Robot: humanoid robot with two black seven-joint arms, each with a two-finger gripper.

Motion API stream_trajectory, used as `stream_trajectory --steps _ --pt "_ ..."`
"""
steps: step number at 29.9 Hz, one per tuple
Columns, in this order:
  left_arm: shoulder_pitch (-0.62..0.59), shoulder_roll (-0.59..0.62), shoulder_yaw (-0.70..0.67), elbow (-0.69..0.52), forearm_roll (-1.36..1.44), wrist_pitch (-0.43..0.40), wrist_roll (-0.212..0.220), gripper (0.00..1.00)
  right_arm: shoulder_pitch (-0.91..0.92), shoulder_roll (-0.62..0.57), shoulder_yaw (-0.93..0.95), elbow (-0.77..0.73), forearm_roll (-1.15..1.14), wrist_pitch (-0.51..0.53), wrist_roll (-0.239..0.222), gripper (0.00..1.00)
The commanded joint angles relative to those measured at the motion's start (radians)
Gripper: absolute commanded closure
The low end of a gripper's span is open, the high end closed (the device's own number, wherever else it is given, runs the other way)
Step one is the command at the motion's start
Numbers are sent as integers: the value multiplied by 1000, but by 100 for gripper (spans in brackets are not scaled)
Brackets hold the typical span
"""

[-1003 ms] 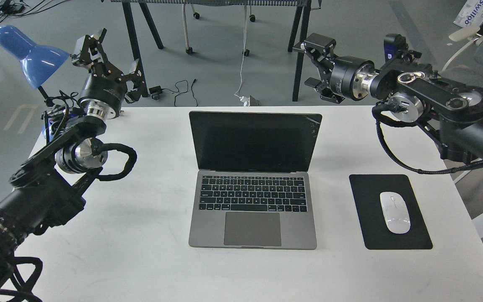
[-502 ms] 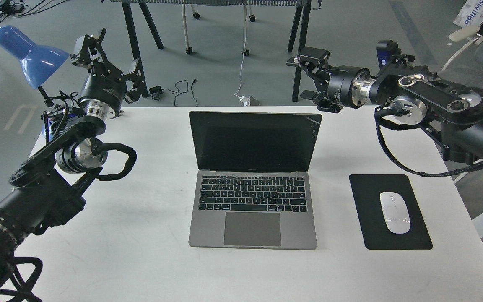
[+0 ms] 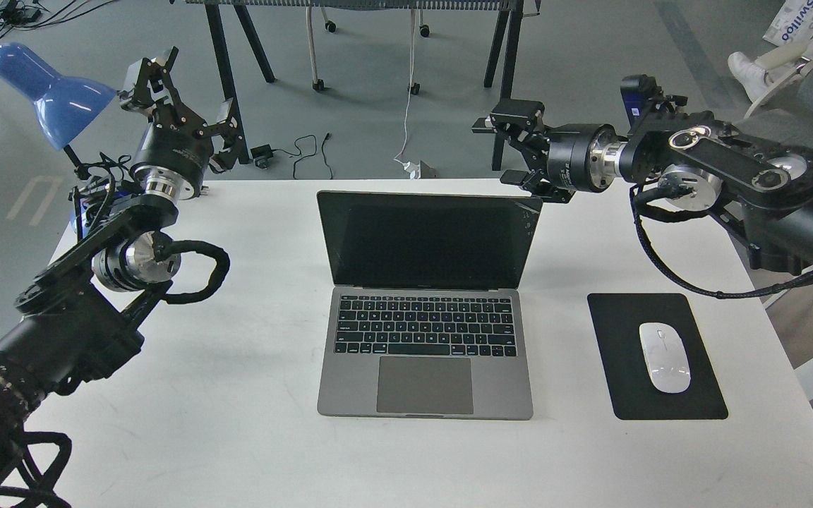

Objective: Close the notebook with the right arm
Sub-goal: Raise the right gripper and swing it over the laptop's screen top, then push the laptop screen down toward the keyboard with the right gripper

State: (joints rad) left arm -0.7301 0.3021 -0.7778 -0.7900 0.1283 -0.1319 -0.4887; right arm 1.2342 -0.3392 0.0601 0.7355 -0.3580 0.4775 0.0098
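Observation:
The notebook [image 3: 426,303] stands open in the middle of the white table [image 3: 237,423]. It is grey metal with a black keyboard and a dark screen, cracked at the upper right corner. My right arm [image 3: 717,169] reaches in from the right. Its gripper [image 3: 509,147] is open and empty, pointing left, just behind and above the lid's upper right corner. I cannot tell whether its lower finger touches the lid. My left gripper [image 3: 184,88] is open and empty, raised over the far left corner of the table.
A black mouse pad [image 3: 653,356] with a white mouse [image 3: 665,357] lies right of the notebook. A blue lamp [image 3: 50,88] stands at the far left behind my left arm. Black table legs [image 3: 226,77] and cables are on the floor beyond.
My right gripper has moved left and a little down, from beyond the table's far edge to the lid's upper right corner. The lid's top edge sits slightly lower. The left arm has not moved.

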Motion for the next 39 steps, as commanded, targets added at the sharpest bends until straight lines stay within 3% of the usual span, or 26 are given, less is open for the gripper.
stream_trajectory --steps 1,10,24,39 --pt "0 -1 0 0 -1 0 0 0 13 0 -5 1 1 7 -1 0" --pt "1 -1 0 0 -1 0 0 0 41 0 -8 2 1 11 -2 0" --pt "1 -1 0 0 -1 0 0 0 57 -1 -9 10 -2 11 -54 0" --pt "1 -1 -1 0 -1 0 0 0 57 -1 -45 117 -27 11 -68 0"
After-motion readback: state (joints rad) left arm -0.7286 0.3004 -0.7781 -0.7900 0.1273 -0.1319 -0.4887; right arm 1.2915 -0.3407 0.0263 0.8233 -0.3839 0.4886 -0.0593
